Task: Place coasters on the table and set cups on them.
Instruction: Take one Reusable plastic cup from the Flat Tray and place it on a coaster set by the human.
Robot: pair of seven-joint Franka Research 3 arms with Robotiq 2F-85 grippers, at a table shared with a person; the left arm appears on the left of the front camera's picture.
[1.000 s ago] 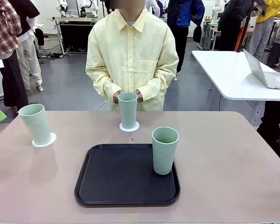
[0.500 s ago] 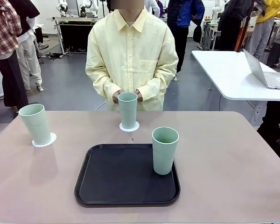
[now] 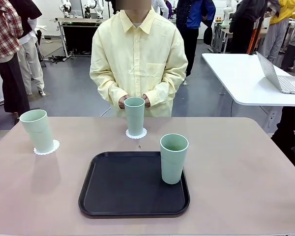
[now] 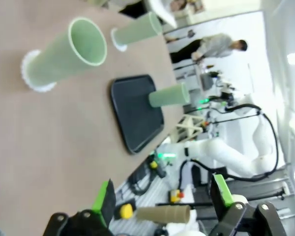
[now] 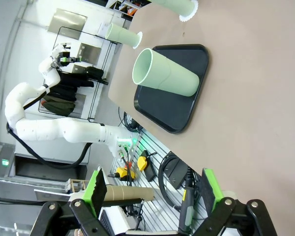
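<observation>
On the beige worktop, front view: left cup and far cup each stand on a lacy coaster; a third cup stands in the black tray. The far cup half-hides a person's hands.
Left wrist view: left claw wide, empty.
Right wrist view: right claw wide, empty; the topmost cup is cut off.
</observation>
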